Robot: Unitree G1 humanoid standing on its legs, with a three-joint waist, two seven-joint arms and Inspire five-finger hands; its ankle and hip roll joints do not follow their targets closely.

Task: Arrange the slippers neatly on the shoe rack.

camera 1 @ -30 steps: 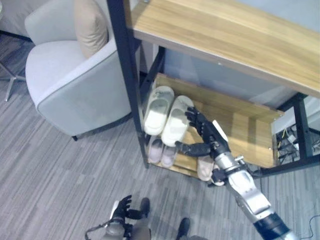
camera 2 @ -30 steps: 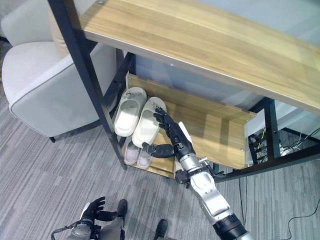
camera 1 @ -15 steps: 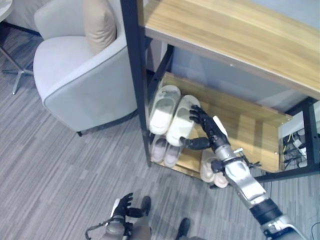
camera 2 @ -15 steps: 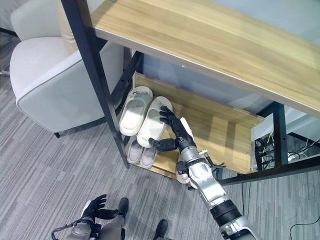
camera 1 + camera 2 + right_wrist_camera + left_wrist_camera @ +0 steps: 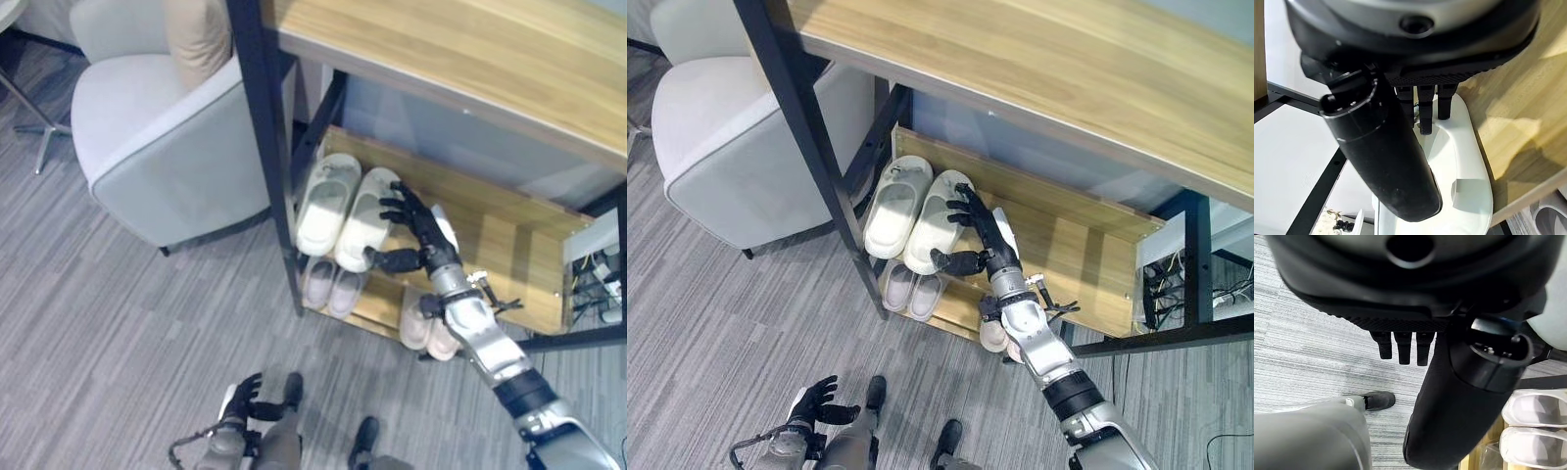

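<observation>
The right hand reaches into the shoe rack and rests on the right one of two big white slippers on the middle shelf. The fingers are straight and spread over the slipper's top, and the thumb sticks out below its near edge. The hand is not squeezing anything. The two slippers lie side by side, long ways pointing into the rack, just left of the palm. I think the next move is a small push to line them up. Two small slippers and another pair sit on the bottom shelf. The left hand hangs low near the floor, fingers loose and holding nothing.
</observation>
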